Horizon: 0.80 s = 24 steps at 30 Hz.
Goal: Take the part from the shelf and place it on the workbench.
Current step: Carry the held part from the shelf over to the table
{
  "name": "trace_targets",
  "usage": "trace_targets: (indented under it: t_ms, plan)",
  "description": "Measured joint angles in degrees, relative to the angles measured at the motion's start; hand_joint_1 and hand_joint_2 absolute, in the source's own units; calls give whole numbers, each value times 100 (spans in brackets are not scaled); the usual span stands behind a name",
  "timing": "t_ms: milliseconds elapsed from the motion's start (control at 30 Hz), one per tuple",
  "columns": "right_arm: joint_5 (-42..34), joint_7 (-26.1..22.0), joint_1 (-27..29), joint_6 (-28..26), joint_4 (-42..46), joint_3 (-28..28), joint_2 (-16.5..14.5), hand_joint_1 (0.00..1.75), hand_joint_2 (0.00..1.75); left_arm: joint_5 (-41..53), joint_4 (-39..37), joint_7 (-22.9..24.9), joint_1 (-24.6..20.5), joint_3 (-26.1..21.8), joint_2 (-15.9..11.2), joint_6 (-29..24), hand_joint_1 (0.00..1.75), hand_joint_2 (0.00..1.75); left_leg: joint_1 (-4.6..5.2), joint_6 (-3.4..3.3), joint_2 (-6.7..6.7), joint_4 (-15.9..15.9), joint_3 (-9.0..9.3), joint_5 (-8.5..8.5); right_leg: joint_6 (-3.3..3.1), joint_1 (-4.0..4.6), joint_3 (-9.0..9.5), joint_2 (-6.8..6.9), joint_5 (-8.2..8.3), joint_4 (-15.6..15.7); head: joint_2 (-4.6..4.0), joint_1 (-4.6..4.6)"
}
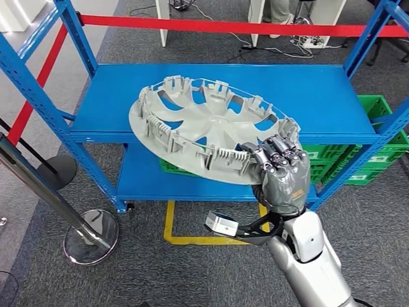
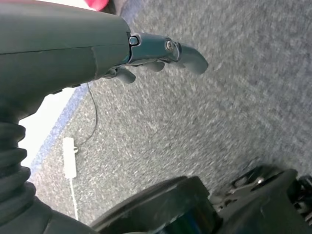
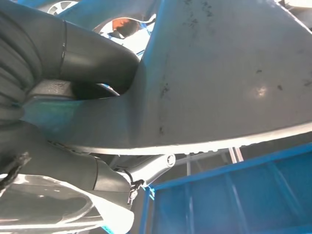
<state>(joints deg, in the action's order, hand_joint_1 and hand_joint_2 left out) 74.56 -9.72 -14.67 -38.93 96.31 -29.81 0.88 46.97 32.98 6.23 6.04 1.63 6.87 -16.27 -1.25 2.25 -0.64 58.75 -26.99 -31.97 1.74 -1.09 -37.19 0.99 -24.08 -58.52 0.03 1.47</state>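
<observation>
The part is a large grey wheel cover (image 1: 207, 128), inner side up, with ribs and clips round its rim. It hangs tilted over the front edge of the blue shelf (image 1: 308, 96). My right hand (image 1: 282, 173) grips its near right rim, fingers curled over the top edge. In the right wrist view the cover's smooth grey underside (image 3: 228, 73) lies against the thumb (image 3: 95, 58). My left hand (image 2: 73, 44) hangs at my side over the carpet, its fingers (image 2: 184, 53) loosely curled and holding nothing.
The shelf's blue posts (image 1: 29, 83) stand left and right, with a red rail (image 1: 231, 25) behind. Green crates (image 1: 376, 153) sit on the lower level at the right. A chrome stanchion base (image 1: 91, 236) and yellow floor tape (image 1: 193, 240) lie in front.
</observation>
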Motion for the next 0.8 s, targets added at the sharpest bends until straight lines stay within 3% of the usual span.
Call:
trace_targets:
  t_ms: [67,100,133,200,233,267,300,333,367,400,433,500,533,600,633,700,767,800]
  plan:
    - [-22,36,-6,-2,-23,-7,2,175,175,-4,-19,0,31,-2,-6,-1,0,175,32,-149,-5,-121,6,-47,86,-4,-51,-3,108,6,-1,0]
    - [-40,53,-7,-2,-37,-13,6,175,175,-7,-28,0,38,-2,-6,-1,0,175,37,-216,4,-111,-52,2,119,-16,-81,-10,97,0,-1,-1]
    - [-59,67,-8,-2,-48,-22,13,175,175,-10,-35,0,39,-4,-7,-1,0,175,42,-289,15,-107,-112,60,144,-27,-136,-21,-20,-72,-1,-9]
    - [-111,98,-9,-2,-69,-47,32,175,175,-17,-41,2,29,-7,-7,3,0,175,54,-402,37,-110,-254,186,168,-37,-297,-47,-541,-550,-1,-33]
    - [-138,117,-9,-2,-83,-63,42,175,175,-20,-41,3,26,-8,-6,7,0,175,74,-432,40,-107,-329,245,171,-32,-381,-55,-819,-922,-1,-43]
    - [-163,136,-10,-2,-99,-77,51,175,175,-21,-41,5,24,-8,-5,11,0,175,99,-448,43,-102,-404,302,167,-24,-432,-60,-994,-1290,-1,-48]
    - [-184,154,-9,-2,-116,-89,62,175,175,-21,-41,6,21,-8,-5,14,0,175,126,-461,46,-95,-480,358,152,-13,-432,-63,-1028,-1551,-1,-49]
    - [-198,168,-9,-2,-134,-98,72,175,175,-22,-41,7,16,-9,-5,16,0,175,154,-471,48,-88,-553,411,123,2,-355,-66,-934,-1646,-1,-49]
    - [-209,179,-10,-2,-151,-105,79,175,175,-22,-41,8,9,-9,-4,17,0,175,183,-477,47,-82,-621,462,76,23,-179,-70,-764,-1537,-1,-49]
    - [-218,187,-11,-2,-168,-112,84,175,175,-22,-41,8,1,-9,-1,17,0,175,207,-481,44,-77,-673,509,11,53,87,-78,-611,-1239,0,-48]
    - [-226,193,-16,-2,-179,-120,87,175,175,-21,-41,10,-8,-9,9,17,0,175,231,-478,41,-72,-715,552,-74,87,412,-86,-566,-817,0,-43]
    - [-244,205,-31,-3,-192,-137,88,175,175,-20,-41,18,-19,-10,24,16,0,175,238,-447,39,-67,-776,650,-176,141,931,-99,-672,-37,1,-40]
    - [-253,214,-40,-3,-198,-146,89,175,175,-20,-41,22,-22,-11,28,16,0,175,228,-416,41,-73,-811,708,-195,161,1039,-101,-728,169,1,-44]
    - [-268,232,-54,-4,-214,-158,92,175,175,-20,-41,33,-25,-15,22,15,0,175,207,-348,35,-89,-870,781,-198,166,1022,-89,-653,310,1,-59]
    - [-279,242,-59,-4,-226,-162,94,175,175,-20,-40,38,-26,-18,18,14,0,175,205,-313,32,-47,-903,701,-216,152,994,-75,-591,351,1,-59]
    - [-318,262,-68,-4,-255,-167,96,175,175,-21,-38,51,-32,-23,5,15,0,175,190,-241,30,331,-999,255,-248,114,903,-44,-484,403,-1,-54]
    - [-364,285,-74,-3,-290,-178,99,175,175,-22,-28,71,-41,-27,-5,20,0,175,154,-173,38,1050,-1112,-236,-264,107,744,-28,-392,357,-1,-51]
    - [-382,296,-76,-3,-309,-186,101,175,175,-21,-22,83,-42,-28,-13,25,0,175,137,-144,41,1349,-1122,-325,-261,106,655,-18,-349,322,-1,-51]
